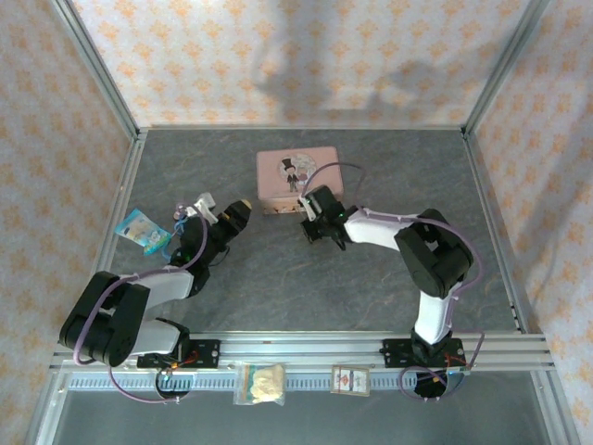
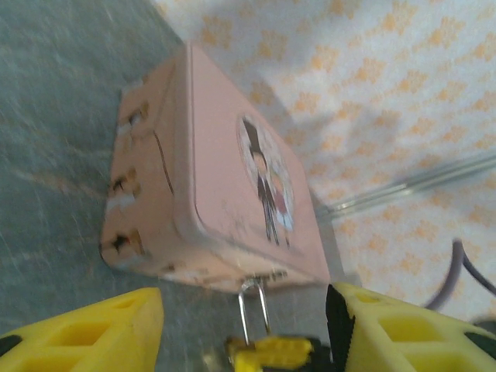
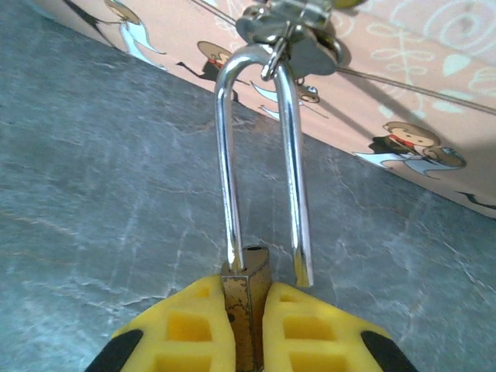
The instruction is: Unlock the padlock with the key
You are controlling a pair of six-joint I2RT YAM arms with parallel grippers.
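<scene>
The small brass padlock (image 3: pixel 249 271) is pinched between my right gripper's (image 3: pixel 248 298) yellow fingers (image 3: pixel 186 333), just in front of the pink tin (image 1: pixel 298 176). Its silvery shackle (image 3: pixel 229 155) still hangs through the tin's clasp (image 3: pixel 287 35). One leg sits in the padlock's body and the other leg's end (image 3: pixel 304 271) is free, beside the body. My left gripper (image 2: pixel 246 325) is open a short way left of the tin (image 2: pixel 225 163), facing the shackle (image 2: pixel 254 306) and the right gripper's fingers (image 2: pixel 271 353). I cannot make out the key.
A blue-and-white packet (image 1: pixel 141 230) lies on the grey table (image 1: pixel 278 278) left of the left arm. A clear bag (image 1: pixel 260 382) and a small card (image 1: pixel 350 378) rest on the front rail. Patterned walls close in the back and sides.
</scene>
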